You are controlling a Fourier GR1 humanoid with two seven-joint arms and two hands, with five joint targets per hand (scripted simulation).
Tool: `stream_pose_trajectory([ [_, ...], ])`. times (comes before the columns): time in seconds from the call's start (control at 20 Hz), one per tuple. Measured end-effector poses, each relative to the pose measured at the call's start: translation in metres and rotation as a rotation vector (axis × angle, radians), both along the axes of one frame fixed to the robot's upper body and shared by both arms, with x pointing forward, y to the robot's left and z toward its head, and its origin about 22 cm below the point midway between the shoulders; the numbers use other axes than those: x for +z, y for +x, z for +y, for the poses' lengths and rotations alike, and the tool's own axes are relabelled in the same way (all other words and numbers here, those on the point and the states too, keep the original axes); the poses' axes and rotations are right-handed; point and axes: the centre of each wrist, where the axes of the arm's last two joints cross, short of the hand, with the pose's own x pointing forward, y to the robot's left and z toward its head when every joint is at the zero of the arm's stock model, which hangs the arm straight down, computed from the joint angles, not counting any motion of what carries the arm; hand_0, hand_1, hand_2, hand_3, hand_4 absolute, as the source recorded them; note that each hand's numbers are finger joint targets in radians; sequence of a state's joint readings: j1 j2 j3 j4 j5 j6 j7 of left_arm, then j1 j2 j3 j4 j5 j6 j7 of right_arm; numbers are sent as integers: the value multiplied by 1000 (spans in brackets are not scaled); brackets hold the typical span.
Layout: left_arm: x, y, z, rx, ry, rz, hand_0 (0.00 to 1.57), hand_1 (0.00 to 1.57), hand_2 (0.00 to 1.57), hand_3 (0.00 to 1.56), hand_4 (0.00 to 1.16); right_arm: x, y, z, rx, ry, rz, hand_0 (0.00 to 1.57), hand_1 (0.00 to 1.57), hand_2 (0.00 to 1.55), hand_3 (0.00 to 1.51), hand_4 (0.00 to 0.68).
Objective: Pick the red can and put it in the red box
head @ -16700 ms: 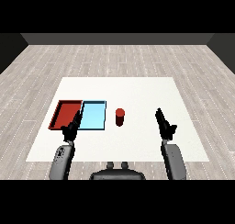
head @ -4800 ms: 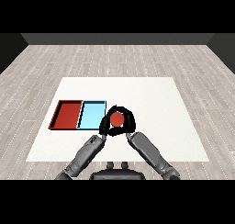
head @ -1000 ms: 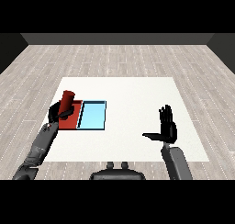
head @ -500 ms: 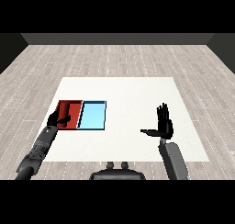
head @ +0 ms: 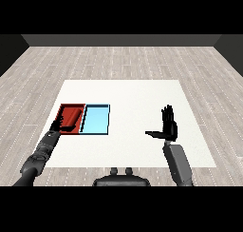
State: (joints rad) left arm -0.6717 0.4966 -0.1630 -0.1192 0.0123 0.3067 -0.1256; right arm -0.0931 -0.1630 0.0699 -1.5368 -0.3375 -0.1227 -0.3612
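Sitting inside the red tray (head: 71, 106) at 9 o'clock: red can (head: 70, 117), released by the left hand (head: 60, 126). Hovering at 4 o'clock, fingers straight and spread: right hand (head: 168, 124).

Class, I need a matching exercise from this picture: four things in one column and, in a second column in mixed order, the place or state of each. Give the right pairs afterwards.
Things:
1. red tray
2. blue tray
3. left hand
4. right hand

Places or states:
A. raised over the table's right part, fingers straight
B. at the red tray's near left corner
C. lies between the red tray and the table's middle
D. leftmost tray on the table

Pairs: 1-D, 2-C, 3-B, 4-A
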Motion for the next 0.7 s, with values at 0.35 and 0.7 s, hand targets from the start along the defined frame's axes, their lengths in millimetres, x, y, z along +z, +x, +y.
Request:
stream_pose_trajectory([
  [0.35, 33, 30, -12, -65, -331, -510, 0, 0, 0, 0, 0, 2, -2, 1, 28, 20, -14, 0, 0, 0, 0, 0],
  [0.7, 31, 45, -81, -279, -730, -953, 0, 0, 0, 0, 0, -3, -7, -2, 52, -7, -23, 0, 0, 0, 0, 0],
])
